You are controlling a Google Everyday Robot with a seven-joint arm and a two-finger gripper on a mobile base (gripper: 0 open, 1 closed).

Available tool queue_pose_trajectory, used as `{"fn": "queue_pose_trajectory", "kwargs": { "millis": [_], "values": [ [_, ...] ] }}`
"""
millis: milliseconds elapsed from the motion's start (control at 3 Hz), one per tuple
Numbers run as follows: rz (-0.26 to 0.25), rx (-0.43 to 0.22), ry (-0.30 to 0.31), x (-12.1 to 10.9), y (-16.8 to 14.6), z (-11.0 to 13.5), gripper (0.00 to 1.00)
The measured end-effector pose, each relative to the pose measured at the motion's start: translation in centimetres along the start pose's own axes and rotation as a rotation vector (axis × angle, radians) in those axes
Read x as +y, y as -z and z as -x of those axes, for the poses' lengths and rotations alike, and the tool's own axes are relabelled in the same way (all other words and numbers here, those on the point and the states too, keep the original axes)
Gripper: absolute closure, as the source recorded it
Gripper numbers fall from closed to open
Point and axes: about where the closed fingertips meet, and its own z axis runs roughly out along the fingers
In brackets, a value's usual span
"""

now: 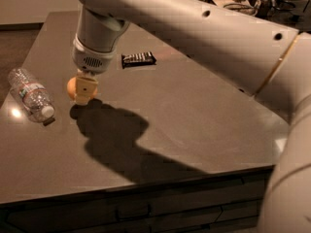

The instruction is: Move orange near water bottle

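The orange (72,88) is a small round fruit held between the fingers of my gripper (83,92), just above the dark table at the left. The gripper is shut on it; a pale finger (86,89) covers most of the fruit. The water bottle (31,95), clear crinkled plastic with a white cap and a white label with red marking, lies on its side on the table just left of the orange, a short gap between them.
A dark wrapped snack bar (138,58) lies on the table (204,110) behind and right of the gripper. My large white arm (204,33) spans the upper right. The table's front edge runs along the bottom, with drawers below.
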Motion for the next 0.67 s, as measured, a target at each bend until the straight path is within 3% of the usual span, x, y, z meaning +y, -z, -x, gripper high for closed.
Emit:
{"fn": "queue_pose_trajectory", "kwargs": {
  "millis": [667],
  "values": [
    [0.041,-0.001,-0.023,-0.3,-4.1,1.2,0.51]
  ]
}}
